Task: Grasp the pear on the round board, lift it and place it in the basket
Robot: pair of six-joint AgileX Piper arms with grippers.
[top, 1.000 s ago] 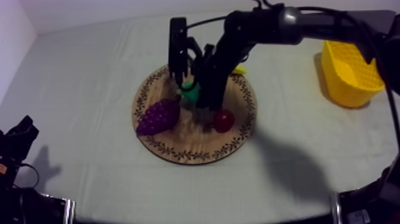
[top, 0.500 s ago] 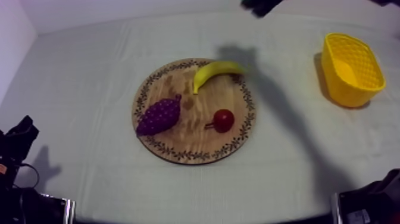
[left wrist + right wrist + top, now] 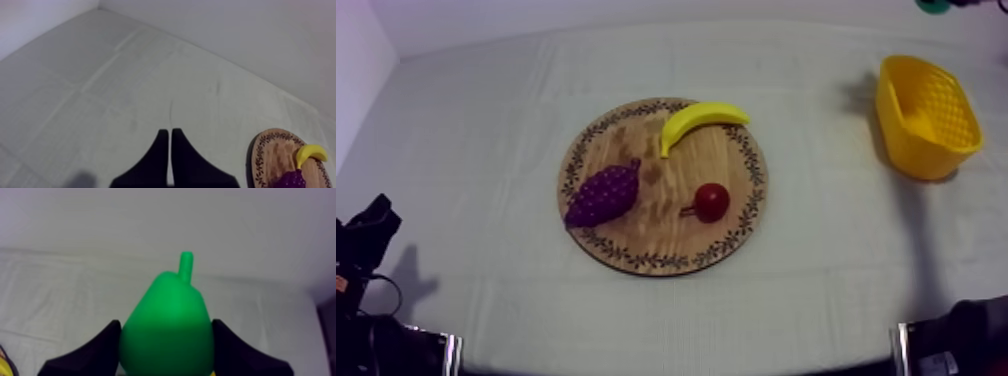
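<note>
Since the earlier frame the right arm has swung from the top centre of the top view to its upper right corner. A sliver of the green plastic pear [image 3: 933, 5] now shows there at the edge, beyond the yellow plastic basket [image 3: 911, 150]. Its shadow [image 3: 856, 95] has left the board and lies on the cloth just left of the basket.

From the right wrist, the right gripper [image 3: 165, 338] pinches the pear [image 3: 167, 303] at its broad belly, one black finger on each side, stem up.

So the pick looks done and the carry nearly so. What I judge is left is to bring the pear over the basket's mouth and let go.

The round wooden board with a patterned rim [image 3: 656, 225], centre frame, keeps a yellow toy banana [image 3: 698, 120], a purple bunch of grapes [image 3: 601, 195] and a small red fruit [image 3: 712, 201].

The left gripper [image 3: 167, 150] idles with fingers pressed together in a narrow wedge, holding nothing, over bare cloth.

The grey-white cloth [image 3: 486, 120] is smooth apart from faint fold lines, and a plain pale wall [image 3: 150, 218] rises behind the table.
</note>
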